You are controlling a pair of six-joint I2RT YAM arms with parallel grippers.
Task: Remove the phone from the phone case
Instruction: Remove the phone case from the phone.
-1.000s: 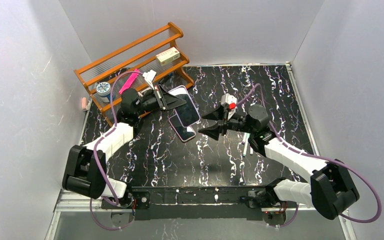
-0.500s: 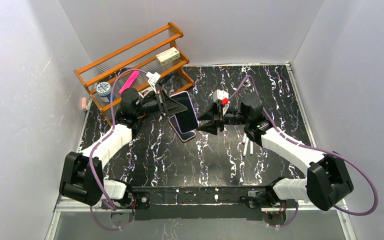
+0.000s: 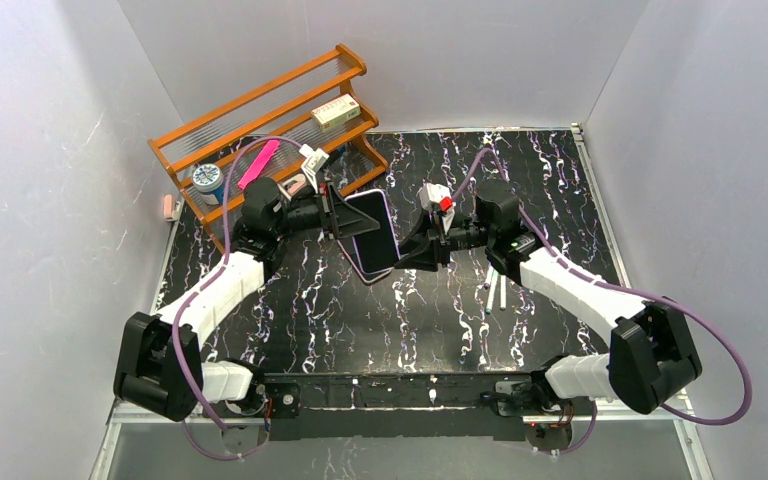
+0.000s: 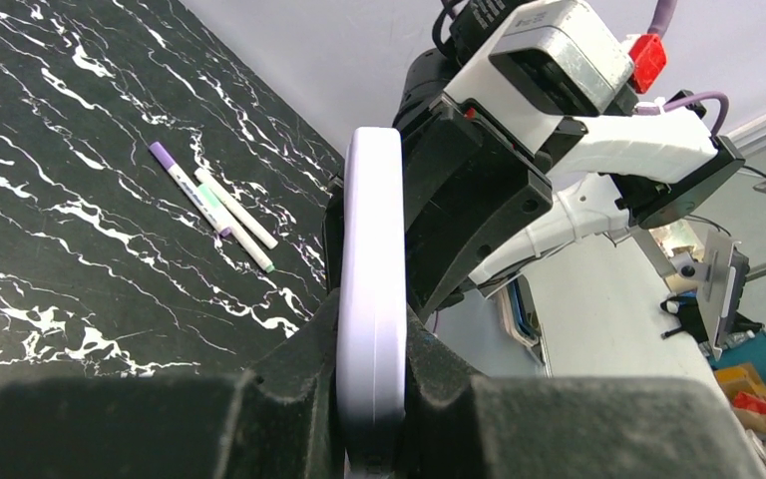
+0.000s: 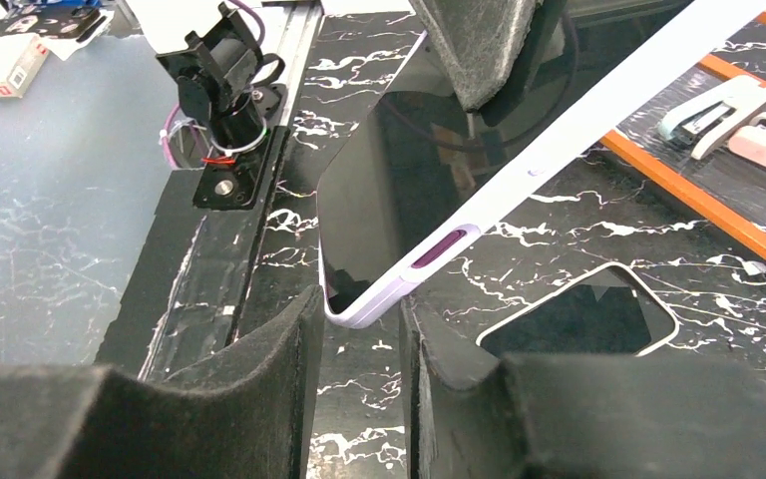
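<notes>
1. The left gripper is pressed together on the phone case, one pad on each broad face; the lavender case stands edge-on between its fingers and reaches out beyond the tips, I think so that the far end is free for the other arm.
2. Just beyond those tips comes the right gripper; its jaws stand partly apart, one on each side of the lower corner of the case; whether the pads already pinch it, I cannot tell.
3. The phone sits inside the case, lifted between the two grippers; a corner seems chosen because a soft rim peels most easily there, with the left gripper as the anchor.
4. Below both grippers is the table; three pens lie on it, behind the right gripper and near its forearm.
5. Farthest, past the held case as the right gripper looks, stands the orange rack; I judge that it has no part in this step.
</notes>
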